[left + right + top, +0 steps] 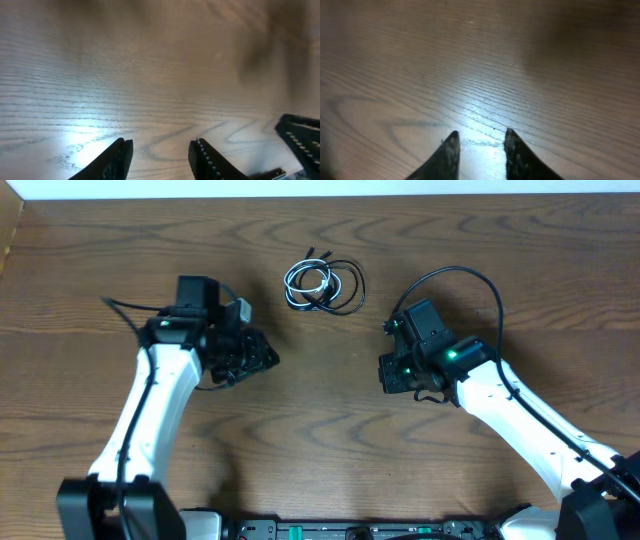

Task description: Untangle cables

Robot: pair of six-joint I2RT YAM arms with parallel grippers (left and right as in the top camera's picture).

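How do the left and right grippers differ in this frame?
The black left gripper holds its fingers wider apart than the black right gripper. The left gripper sits left of the tangled black and white cables, the right gripper right of them. Both are empty over the wooden table, apart from the cables.

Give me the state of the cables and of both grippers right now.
cables: tangled together in one heap on the table, with neither gripper touching them.
left gripper: jaws apart, nothing between them, over bare wood.
right gripper: jaws apart, nothing between them, over bare wood.
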